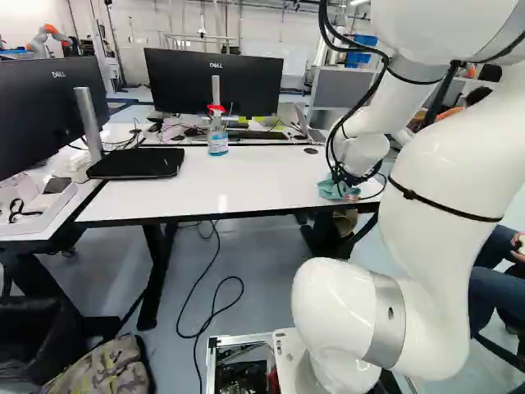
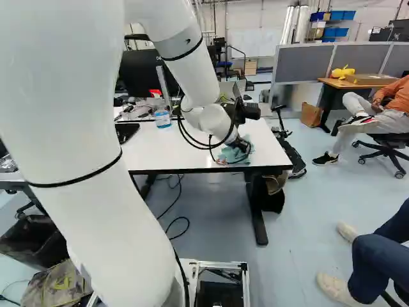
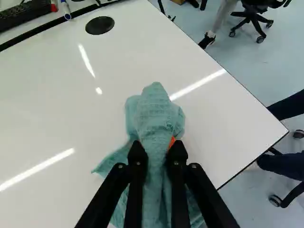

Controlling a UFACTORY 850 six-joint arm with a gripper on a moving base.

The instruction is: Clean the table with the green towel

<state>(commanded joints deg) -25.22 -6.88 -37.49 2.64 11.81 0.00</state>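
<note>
On the white table (image 3: pixel 57 104), near one corner, my gripper (image 3: pixel 157 148) pinches the green towel (image 3: pixel 156 114), most wiping probably left.

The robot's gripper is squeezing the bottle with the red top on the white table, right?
Not the bottle: the wrist view shows the gripper squeezing the green towel on the white table.

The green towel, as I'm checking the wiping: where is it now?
The green towel is gripped in the hand, on the white table, near its right end in the left base view, close to the near edge.
</note>
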